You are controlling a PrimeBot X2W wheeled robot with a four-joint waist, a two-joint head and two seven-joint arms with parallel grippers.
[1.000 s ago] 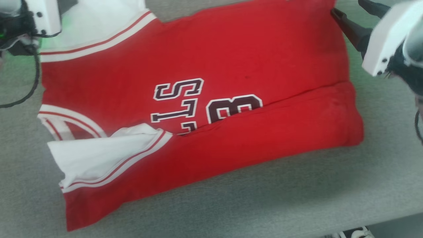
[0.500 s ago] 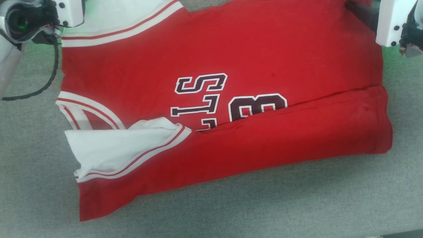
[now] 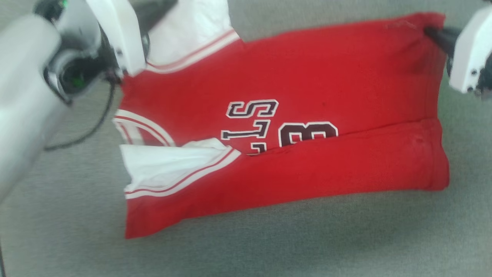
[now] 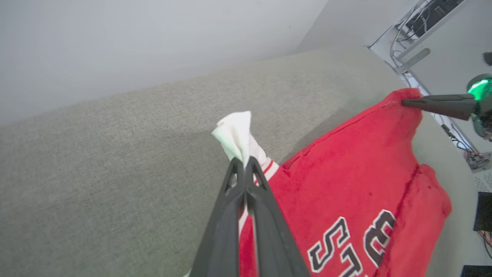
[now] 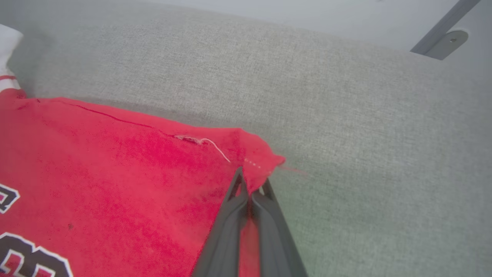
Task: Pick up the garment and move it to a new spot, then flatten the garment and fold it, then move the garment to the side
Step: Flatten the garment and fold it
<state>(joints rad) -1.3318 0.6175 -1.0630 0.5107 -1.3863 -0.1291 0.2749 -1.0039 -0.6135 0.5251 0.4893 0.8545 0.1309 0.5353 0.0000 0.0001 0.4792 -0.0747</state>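
The garment (image 3: 307,77), a bright-red shirt with white sleeves, striped trim and dark white-edged print, lies spread on the grey cloth-covered table (image 3: 307,238). Its near long side is folded over the print. At the far left my left gripper (image 3: 165,5) is shut on the far white sleeve (image 4: 236,132), which bunches above the closed fingertips (image 4: 245,163). At the far right my right gripper (image 3: 428,31) is shut on the red far corner (image 5: 265,159), pinched at the hem and lifted slightly off the table. The right gripper (image 4: 403,102) also appears in the left wrist view, at that corner.
A black cable (image 3: 96,127) loops down from my left arm over the table. A pale wall runs behind the table's far edge. Cables and shelving (image 4: 423,23) stand past the table's right end, and a grey metal bracket (image 5: 442,40) is on the wall.
My right gripper, open beside the far right corner a second ago, has closed on it. The left gripper stays shut on the sleeve. The head camera has shifted, moving the whole picture.
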